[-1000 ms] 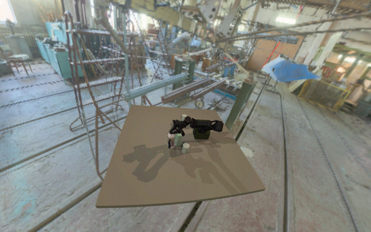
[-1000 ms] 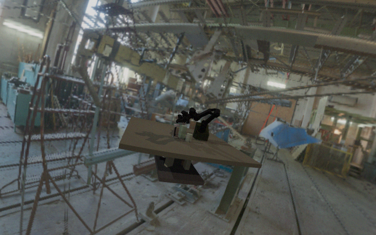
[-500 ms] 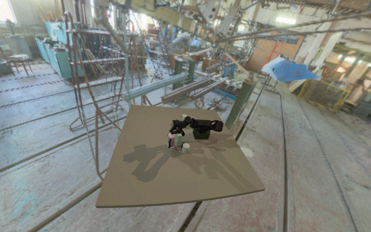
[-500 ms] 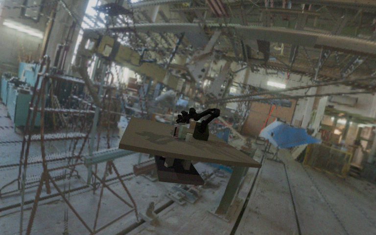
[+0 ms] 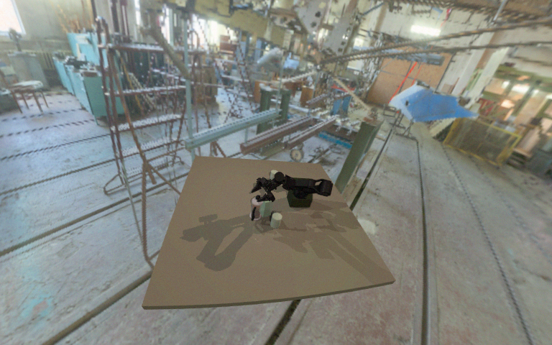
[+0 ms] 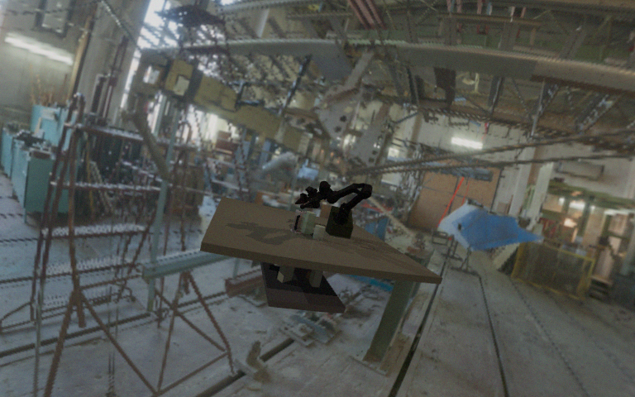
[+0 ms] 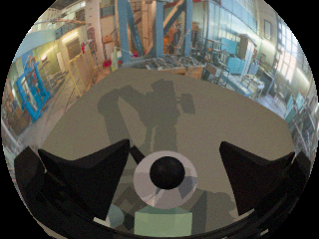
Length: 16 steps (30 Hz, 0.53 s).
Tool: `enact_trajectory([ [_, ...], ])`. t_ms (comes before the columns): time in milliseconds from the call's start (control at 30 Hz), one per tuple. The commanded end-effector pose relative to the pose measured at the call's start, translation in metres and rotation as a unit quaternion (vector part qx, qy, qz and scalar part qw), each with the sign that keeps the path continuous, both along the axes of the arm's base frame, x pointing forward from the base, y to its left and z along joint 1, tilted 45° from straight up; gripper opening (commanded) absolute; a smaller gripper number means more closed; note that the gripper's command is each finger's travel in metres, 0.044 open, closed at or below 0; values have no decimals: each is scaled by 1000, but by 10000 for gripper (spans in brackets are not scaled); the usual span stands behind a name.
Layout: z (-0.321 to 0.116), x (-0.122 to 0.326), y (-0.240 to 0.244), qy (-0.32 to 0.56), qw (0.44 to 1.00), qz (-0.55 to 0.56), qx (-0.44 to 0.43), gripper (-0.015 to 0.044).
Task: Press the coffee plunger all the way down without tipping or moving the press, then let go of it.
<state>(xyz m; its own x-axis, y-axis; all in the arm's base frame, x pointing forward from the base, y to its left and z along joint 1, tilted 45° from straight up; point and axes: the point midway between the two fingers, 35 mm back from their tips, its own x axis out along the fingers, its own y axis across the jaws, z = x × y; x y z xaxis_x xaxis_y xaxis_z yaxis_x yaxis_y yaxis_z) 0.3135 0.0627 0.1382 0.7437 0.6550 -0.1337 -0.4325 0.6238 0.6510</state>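
The coffee press (image 5: 255,200) (image 6: 299,221) stands upright on the table, with a pinkish round lid (image 7: 142,175) and a dark handle at its side. Its round black plunger knob (image 7: 166,172) shows over the lid in the wrist view. The knob looks low over the lid, but the gap is too small to judge. My gripper (image 5: 255,195) (image 6: 300,203) (image 7: 177,145) is open wide, its fingers on either side of the knob and apart from it. The arm partly hides the press top in the top view.
A pale green block (image 5: 265,208) (image 6: 307,223) (image 7: 162,224) stands close beside the press on the arm-base side. A pale cylinder (image 5: 276,220) (image 6: 318,231) (image 7: 115,217) stands near it. Another pale object (image 5: 273,173) is partly hidden behind the arm.
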Motion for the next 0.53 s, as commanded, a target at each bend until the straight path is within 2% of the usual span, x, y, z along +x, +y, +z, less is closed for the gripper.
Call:
enact_trajectory([
  [0,16,1,-17,-6,1000,-1,-6,440],
  [167,53,-13,-54,-2,1000,2,-1,440],
  [500,54,-14,-55,-3,1000,3,0,440],
])
